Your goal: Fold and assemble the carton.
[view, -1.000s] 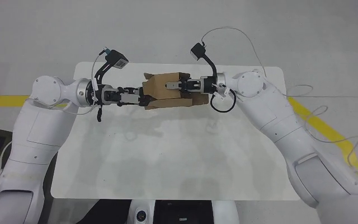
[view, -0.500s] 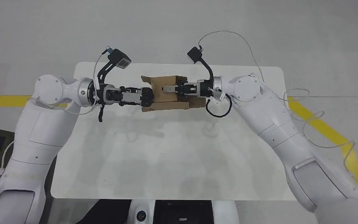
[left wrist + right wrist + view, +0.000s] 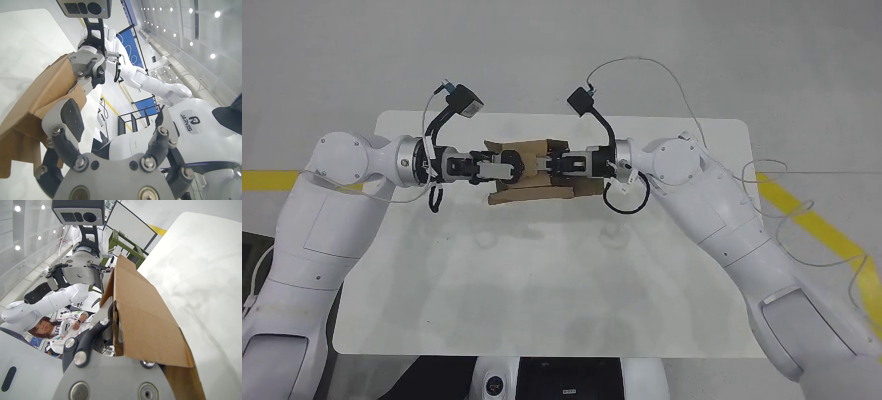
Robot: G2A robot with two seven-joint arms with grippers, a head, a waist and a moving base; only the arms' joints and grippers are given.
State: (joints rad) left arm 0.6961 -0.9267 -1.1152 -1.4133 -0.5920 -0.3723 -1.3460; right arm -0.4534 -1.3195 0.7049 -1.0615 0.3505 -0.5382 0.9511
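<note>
**Item:** carton (image 3: 530,190). Brown corrugated board, partly collapsed, with loose flaps and no wall standing square.

**Location:** over the far middle of the counter (image 3: 542,300), between the two hands. Its lower edge is clear of the counter.

**Holder:** right hand (image 3: 556,162), clamped on one wall at the carton's end. In the right wrist view the board runs in between the fingers.

**Tool:** left hand (image 3: 117,106), fingers spread wide and gripping nothing. One ribbed pad (image 3: 72,119) lies against or just beside a loose flap (image 3: 75,96) at the opposite end. The other finger stands free of the board.

**Step in hand (judged):** opening the flattened sleeve into a box, with the right hand as anchor and the left doing the folding.

**Progress (judged):** early; no flap is tucked or locked.

**Handling notes (judged):**
- The right hand's clamp should hold firm and level, because any slip turns the whole carton instead of bending it.
- Set the left pad flat on the flap, close to the score line rather than the free edge. The board should then fold on the crease and not buckle.
- Corrugated board is light and springy, so a released flap will likely swing back. Hold it until it is tucked.
- The edge beside the right hand's fingers looks ragged, and hard force there may tear it.
- The two hands sit near each other, so a short, slow push avoids a knock.
</note>
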